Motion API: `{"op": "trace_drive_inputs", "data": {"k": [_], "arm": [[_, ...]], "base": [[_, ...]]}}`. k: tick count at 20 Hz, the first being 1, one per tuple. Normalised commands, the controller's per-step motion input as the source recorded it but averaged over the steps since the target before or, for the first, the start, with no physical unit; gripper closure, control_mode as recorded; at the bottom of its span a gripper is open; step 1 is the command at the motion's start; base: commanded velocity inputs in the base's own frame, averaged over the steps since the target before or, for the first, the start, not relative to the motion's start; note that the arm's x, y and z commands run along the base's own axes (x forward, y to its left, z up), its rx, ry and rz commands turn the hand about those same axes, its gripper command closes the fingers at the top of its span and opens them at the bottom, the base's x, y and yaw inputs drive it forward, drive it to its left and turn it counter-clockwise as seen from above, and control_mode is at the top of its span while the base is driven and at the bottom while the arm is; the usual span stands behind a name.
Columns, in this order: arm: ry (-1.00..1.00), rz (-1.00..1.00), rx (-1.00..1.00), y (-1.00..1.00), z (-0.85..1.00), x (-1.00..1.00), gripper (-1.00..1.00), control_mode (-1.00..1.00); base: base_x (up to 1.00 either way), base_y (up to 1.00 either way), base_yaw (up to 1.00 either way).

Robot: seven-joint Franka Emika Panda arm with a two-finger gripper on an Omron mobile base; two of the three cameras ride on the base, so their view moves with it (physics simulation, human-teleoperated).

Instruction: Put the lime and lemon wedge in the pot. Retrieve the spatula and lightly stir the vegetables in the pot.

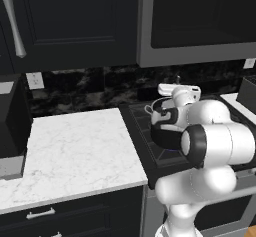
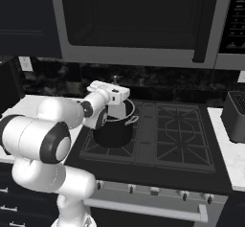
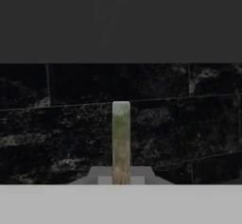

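Hovering over the pot, which sat on the front-left burner of the stove, the gripper was clamped shut on the spatula. In the hand view its pale shaft stood straight up against the dark marbled backsplash, the far end visible.

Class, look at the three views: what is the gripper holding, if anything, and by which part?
The gripper holds the spatula by one end; which end cannot be told.
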Motion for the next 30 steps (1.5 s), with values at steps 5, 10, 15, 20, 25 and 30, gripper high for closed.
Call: {"op": "trace_drive_inputs", "data": {"k": [5,10,15,20,25,30], "arm": [[0.02,0.00,0.00,0.00,-0.36,-0.31,1.00,-1.00],[0.02,0.00,0.00,0.00,-0.56,-0.17,1.00,-1.00],[-0.05,0.00,-0.03,0.04,-0.42,0.25,1.00,-1.00],[-0.28,0.00,-0.05,0.11,-0.15,0.22,1.00,-1.00],[-0.39,0.01,-0.08,0.14,-0.23,0.00,1.00,-1.00],[-0.38,0.00,-0.13,0.08,-0.53,0.00,1.00,-1.00]], "base": [[0.00,0.00,0.00],[0.00,0.00,0.00],[0.00,0.00,0.00],[0.00,0.00,0.00],[0.00,0.00,0.00],[0.00,0.00,0.00]]}}
